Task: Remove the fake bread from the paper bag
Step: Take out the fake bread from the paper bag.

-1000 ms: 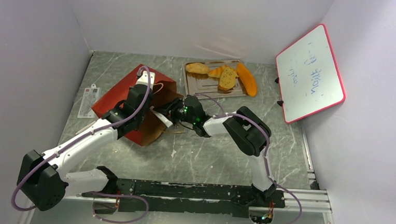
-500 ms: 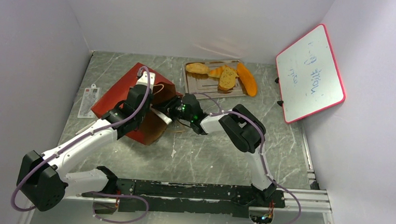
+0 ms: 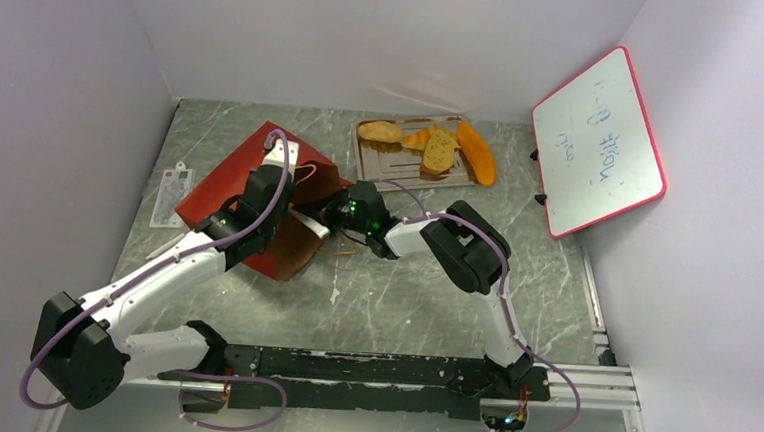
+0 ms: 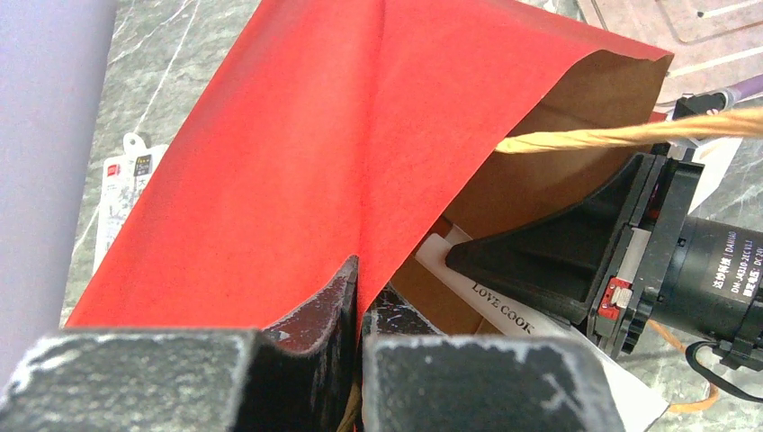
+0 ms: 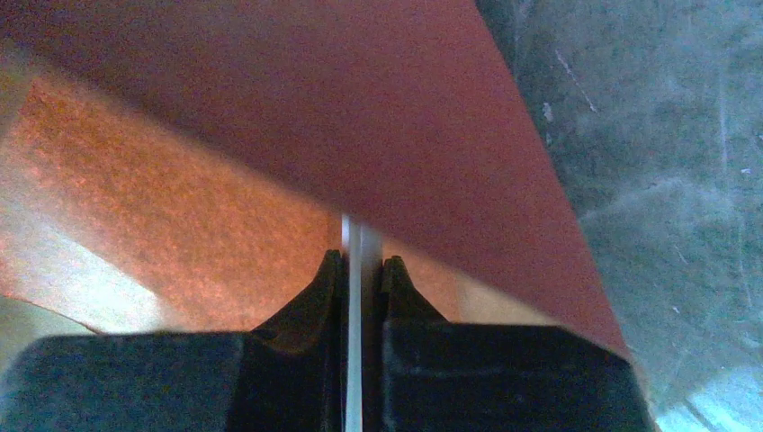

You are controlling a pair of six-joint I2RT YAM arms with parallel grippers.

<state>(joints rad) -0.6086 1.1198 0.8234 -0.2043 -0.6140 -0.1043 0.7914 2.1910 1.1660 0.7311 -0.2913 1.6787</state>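
Bag [image 3: 241, 167] lies sideways, mouth toward nearer right gripper [image 5: 362, 265], jaws shut on a thin white card [image 4: 504, 303] inside; left gripper [image 4: 360, 288] clamps bag wall; bread [image 3: 439, 151] shows only on tray [image 3: 386, 164].

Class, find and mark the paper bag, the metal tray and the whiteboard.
paper bag [image 3: 222, 171]: top external view, red outer side.
metal tray [image 3: 391, 163]: top external view, bare near part.
whiteboard [image 3: 598, 144]: top external view, middle of the white face.

Red paper bag [image 3: 226, 170] sideways, fake bread [image 3: 438, 151] outside
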